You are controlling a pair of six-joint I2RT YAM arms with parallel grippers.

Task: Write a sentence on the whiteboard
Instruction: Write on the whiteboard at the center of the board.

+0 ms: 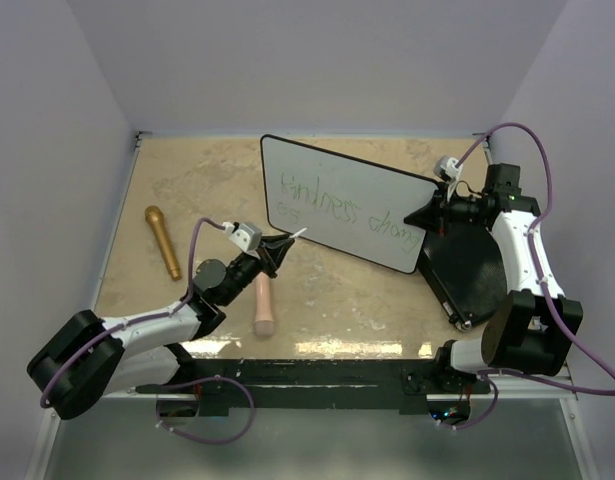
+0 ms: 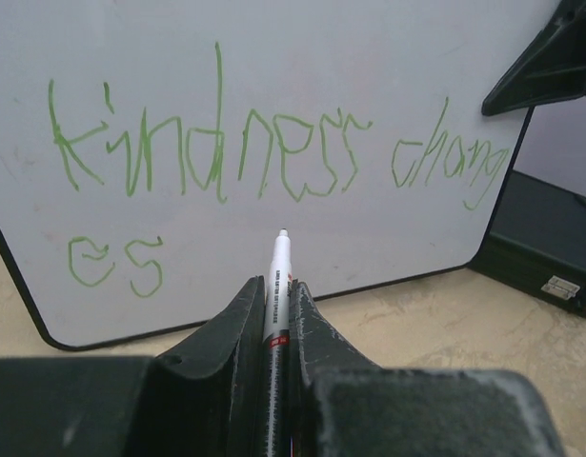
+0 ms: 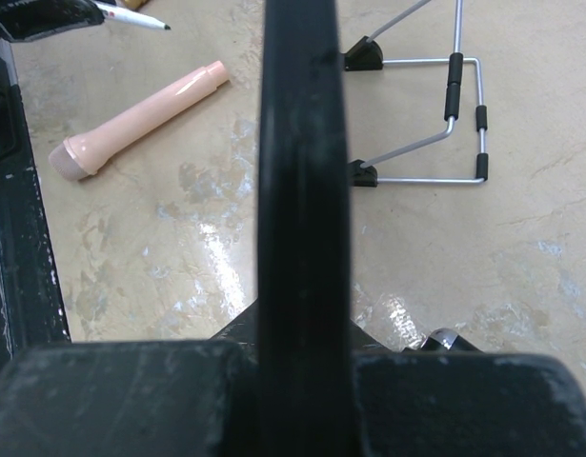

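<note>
Left gripper (image 2: 276,293) is pinched tight on a white marker (image 2: 279,257), whose tip points at 12 o'clock toward the whiteboard (image 2: 302,48); whether they touch cannot be told. In green, the sentence (image 2: 264,152) reads "kindness chang", with "es" beneath, at the tip's 9 o'clock. Right gripper (image 1: 432,212) clamps the propped-up board's 3 o'clock edge. A black case (image 1: 472,270) lies at its 5 o'clock.

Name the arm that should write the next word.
Left. The left gripper grips the marker, tip aimed at the whiteboard beside the sentence; the right gripper is clamped on the board's edge.
</note>
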